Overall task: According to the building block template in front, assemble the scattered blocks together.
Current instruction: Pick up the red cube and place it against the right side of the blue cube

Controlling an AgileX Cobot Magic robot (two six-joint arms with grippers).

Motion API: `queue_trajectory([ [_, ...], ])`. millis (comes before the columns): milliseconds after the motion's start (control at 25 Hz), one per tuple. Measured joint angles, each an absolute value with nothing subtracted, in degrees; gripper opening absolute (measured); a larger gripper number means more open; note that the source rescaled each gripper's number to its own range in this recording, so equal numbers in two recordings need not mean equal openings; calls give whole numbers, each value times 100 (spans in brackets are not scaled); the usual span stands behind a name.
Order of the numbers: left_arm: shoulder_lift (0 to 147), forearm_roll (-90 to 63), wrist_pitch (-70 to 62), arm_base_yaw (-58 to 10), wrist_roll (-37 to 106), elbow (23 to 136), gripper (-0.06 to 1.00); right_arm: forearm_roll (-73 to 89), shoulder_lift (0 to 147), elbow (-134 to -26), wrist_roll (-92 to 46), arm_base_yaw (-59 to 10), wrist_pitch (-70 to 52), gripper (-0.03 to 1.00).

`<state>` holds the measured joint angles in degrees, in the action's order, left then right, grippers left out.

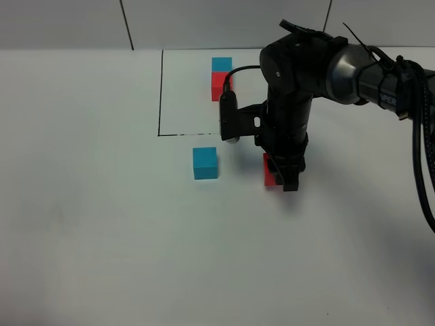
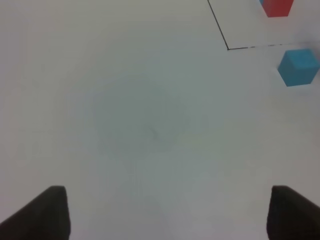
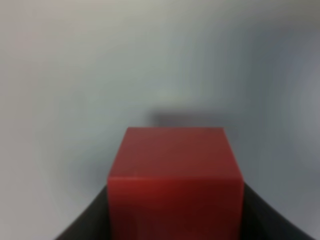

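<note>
A loose red block (image 1: 270, 172) sits on the white table, right of centre. My right gripper (image 1: 282, 178) points straight down over it. In the right wrist view the red block (image 3: 175, 175) fills the space between the two dark fingers (image 3: 85, 222), which press against its sides. A loose blue block (image 1: 204, 163) lies to its left, apart from it, and also shows in the left wrist view (image 2: 298, 66). The template is a blue block (image 1: 221, 64) set behind a red block (image 1: 218, 86). My left gripper (image 2: 165, 215) is open and empty over bare table.
A thin black outline (image 1: 160, 95) marks a rectangle at the back of the table, around the template; its corner shows in the left wrist view (image 2: 228, 48). The right arm's black cables (image 1: 418, 156) hang at the right edge.
</note>
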<state>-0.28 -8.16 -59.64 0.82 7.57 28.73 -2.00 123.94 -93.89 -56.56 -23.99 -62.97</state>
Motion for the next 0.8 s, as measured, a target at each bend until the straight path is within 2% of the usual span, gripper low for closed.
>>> queue_trajectory([
  [800,-28,-816,-5964,82,752,2873,68,-122,13525,-10979,-5517,-2823,-6290,2],
])
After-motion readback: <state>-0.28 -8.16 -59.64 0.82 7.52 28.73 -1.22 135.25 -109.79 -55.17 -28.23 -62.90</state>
